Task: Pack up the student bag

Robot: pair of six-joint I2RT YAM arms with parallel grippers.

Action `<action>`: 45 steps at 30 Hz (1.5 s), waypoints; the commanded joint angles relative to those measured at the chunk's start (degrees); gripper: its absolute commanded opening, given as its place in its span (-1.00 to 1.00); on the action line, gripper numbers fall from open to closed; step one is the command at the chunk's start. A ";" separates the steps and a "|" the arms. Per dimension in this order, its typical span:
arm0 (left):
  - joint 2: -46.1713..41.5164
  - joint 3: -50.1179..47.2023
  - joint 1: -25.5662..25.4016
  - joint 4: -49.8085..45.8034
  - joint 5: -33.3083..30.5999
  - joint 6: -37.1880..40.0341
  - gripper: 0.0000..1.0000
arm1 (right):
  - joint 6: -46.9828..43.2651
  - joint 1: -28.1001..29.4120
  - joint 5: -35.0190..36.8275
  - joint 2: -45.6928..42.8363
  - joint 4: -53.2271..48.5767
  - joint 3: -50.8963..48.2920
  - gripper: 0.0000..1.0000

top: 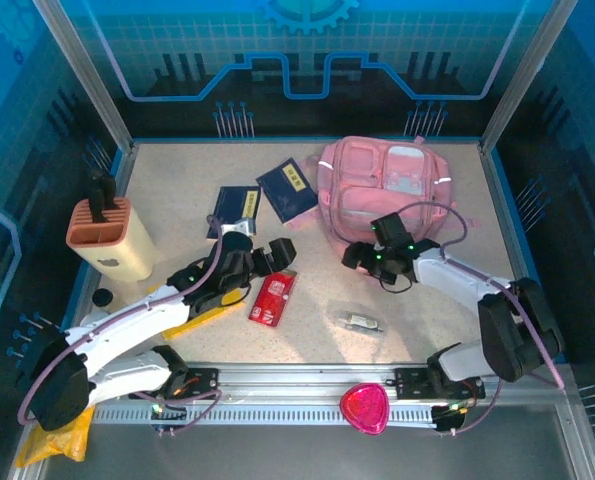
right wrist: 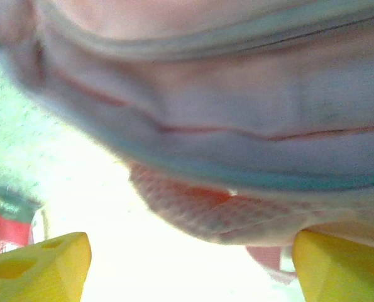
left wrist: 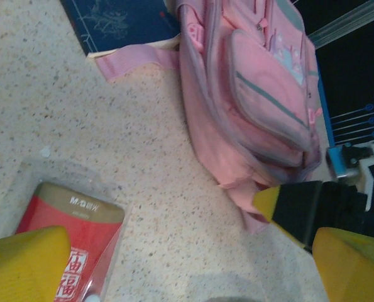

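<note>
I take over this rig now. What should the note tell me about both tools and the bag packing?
The left tool: open, empty, by the red packet.
The right tool: open, empty, at the near edge of the pink backpack.
Backpack lies far right on the table. Two dark blue booklets and the packet lie outside it.
Done: nothing seen packed.
To do: open the bag, load these items.

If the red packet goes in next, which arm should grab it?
Left, probably. The left claw, open, is right beside the red packet; the right claw, also open, is across the table at the bag's near edge.
</note>
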 commanded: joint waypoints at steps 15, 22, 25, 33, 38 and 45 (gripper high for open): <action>12.74 7.37 -6.92 7.73 -1.73 -3.68 0.99 | -11.14 -19.94 -0.70 -3.65 -9.71 7.91 0.99; 18.88 11.37 -8.96 9.62 -0.86 -3.52 0.99 | -11.18 -19.49 -0.67 6.48 -6.13 13.52 1.00; 19.67 11.18 -9.05 10.61 -0.58 -3.80 0.98 | -10.92 -16.79 -0.74 8.76 -4.63 12.85 1.00; 18.38 10.37 -8.15 6.07 -1.28 -3.24 0.99 | -3.47 -4.80 -0.73 9.74 1.07 6.38 0.99; 16.13 8.64 -5.95 4.93 -0.84 -4.02 0.99 | 2.88 2.54 -1.50 8.59 5.47 4.25 0.99; 13.50 7.57 -5.17 3.34 -1.22 -6.49 0.99 | 2.60 3.52 -1.28 2.54 2.31 7.56 0.99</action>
